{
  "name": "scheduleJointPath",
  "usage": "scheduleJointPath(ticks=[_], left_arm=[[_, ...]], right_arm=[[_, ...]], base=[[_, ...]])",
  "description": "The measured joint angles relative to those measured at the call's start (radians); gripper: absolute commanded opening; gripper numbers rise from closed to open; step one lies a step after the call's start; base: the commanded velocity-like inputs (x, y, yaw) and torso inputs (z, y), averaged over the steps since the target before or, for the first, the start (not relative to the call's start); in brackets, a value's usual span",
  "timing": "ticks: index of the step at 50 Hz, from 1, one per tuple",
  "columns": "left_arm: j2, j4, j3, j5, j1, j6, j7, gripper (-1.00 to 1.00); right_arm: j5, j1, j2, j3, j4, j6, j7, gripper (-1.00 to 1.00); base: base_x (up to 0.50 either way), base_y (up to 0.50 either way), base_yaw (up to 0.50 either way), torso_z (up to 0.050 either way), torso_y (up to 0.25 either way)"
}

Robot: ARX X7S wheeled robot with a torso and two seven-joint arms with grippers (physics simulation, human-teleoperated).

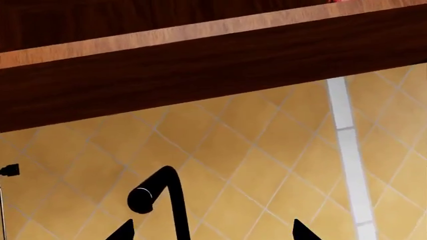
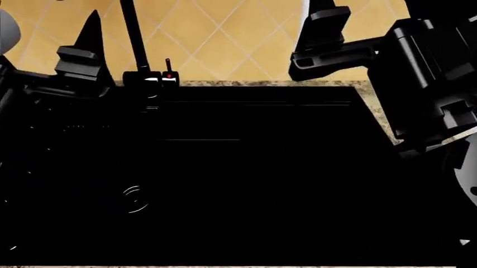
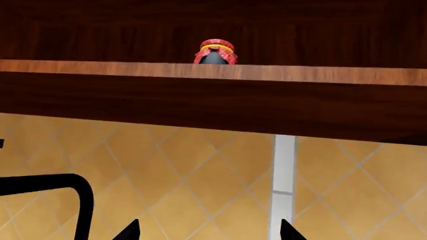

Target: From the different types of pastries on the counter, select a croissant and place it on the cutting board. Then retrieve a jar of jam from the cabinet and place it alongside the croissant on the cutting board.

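Both hands gape wide, empty — right hand (image 3: 208, 231) below the jar of jam (image 3: 215, 53).

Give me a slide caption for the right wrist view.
Jar of jam waits inside the wooden cabinet above.

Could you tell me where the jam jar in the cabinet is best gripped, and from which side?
Probably by its dark body just under the red lid, coming level from the open front. The jar of jam stands upright behind the shelf edge, so only its top shows; the right gripper, jaws open, sits below and must rise.
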Motion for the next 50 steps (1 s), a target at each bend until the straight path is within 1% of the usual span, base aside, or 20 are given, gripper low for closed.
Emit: scheduleJointPath(ticks=[3, 7, 17, 24, 37, 50], left_arm=[[-0.001, -0.003, 0.006, -0.014, -0.016, -0.005, -0.010, 1.00], [-0.002, -0.004, 0.012, -0.026, -0.031, -0.008, -0.019, 1.00], [-0.006, -0.001, 0.018, -0.041, -0.038, -0.008, -0.028, 1.00], [-0.009, 0.003, 0.018, -0.042, -0.032, -0.003, -0.027, 1.00], [-0.015, 0.006, 0.020, -0.043, -0.024, 0.005, -0.026, 1.00], [-0.020, 0.005, 0.020, -0.045, -0.025, 0.012, -0.024, 1.00]], right_arm=[[0.016, 0.011, 0.002, 0.003, 0.005, 0.008, 0.008, 1.00], [0.033, 0.021, 0.004, 0.007, 0.008, 0.015, 0.015, 1.00], [0.080, 0.025, 0.014, 0.027, 0.003, 0.019, 0.043, 1.00], [0.153, 0.061, 0.026, 0.050, -0.006, 0.025, 0.090, 1.00], [0.341, 0.254, 0.022, 0.047, 0.034, 0.045, 0.229, 1.00], [0.437, 0.469, -0.013, -0.029, 0.191, 0.089, 0.330, 1.00]], base=[[0.04, 0.00, 0.00, 0.000, 0.000], [0.35, 0.00, 0.00, 0.000, 0.000], [0.00, 0.00, 0.00, 0.000, 0.000], [0.00, 0.00, 0.00, 0.000, 0.000], [0.00, 0.00, 0.00, 0.000, 0.000], [0.00, 0.00, 0.00, 0.000, 0.000]])
